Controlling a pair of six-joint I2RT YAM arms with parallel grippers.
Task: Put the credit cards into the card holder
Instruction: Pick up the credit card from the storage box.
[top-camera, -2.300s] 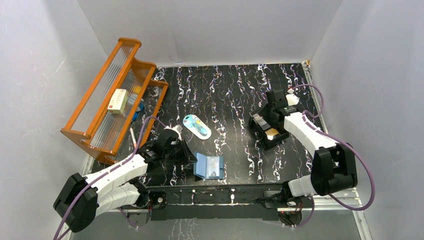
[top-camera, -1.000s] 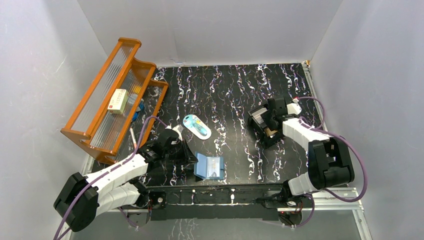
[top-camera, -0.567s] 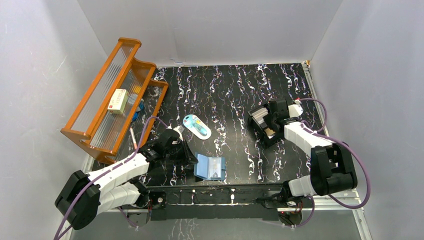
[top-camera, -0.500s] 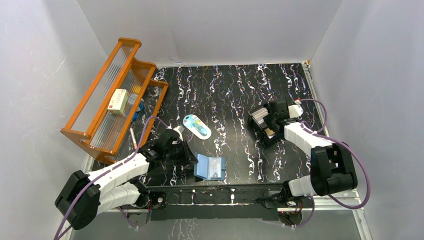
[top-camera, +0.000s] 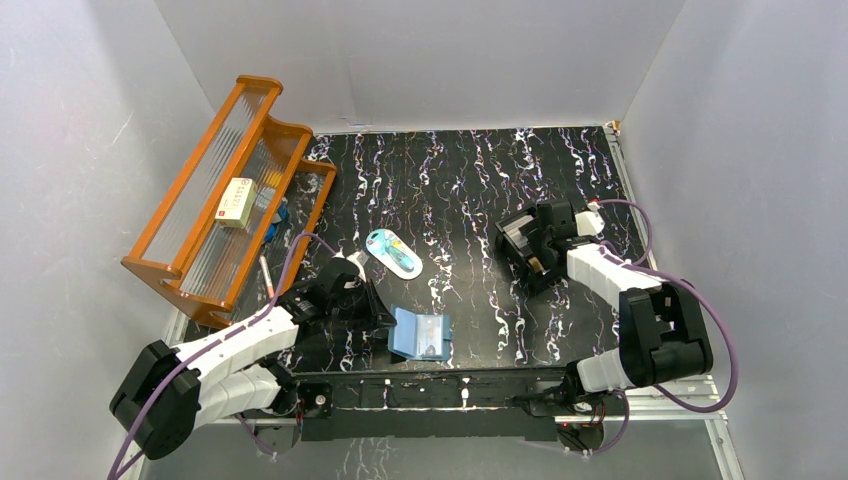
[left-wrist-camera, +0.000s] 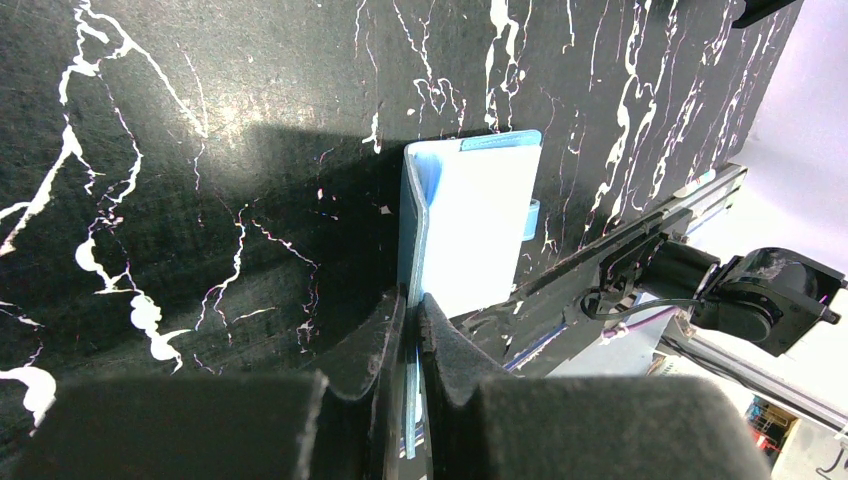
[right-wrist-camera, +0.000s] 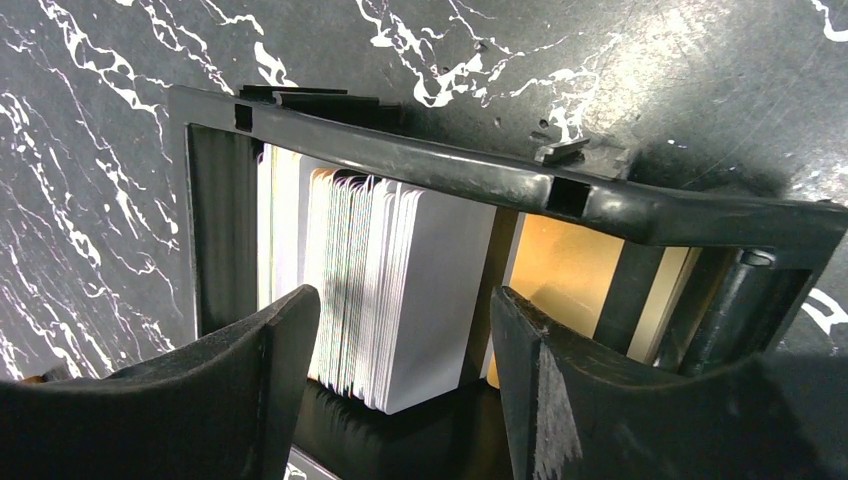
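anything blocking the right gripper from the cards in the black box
Nothing visible does. The right gripper hangs with open jaws over the credit cards, which stand upright in the black box, and the space between is free.

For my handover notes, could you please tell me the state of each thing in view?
card holder: open, one flap pinched.
left gripper: shut on the card holder.
right gripper: open, fingers either side of the cards.
cards: stacked on edge in the box, none gripped.
box: open-topped, upright.
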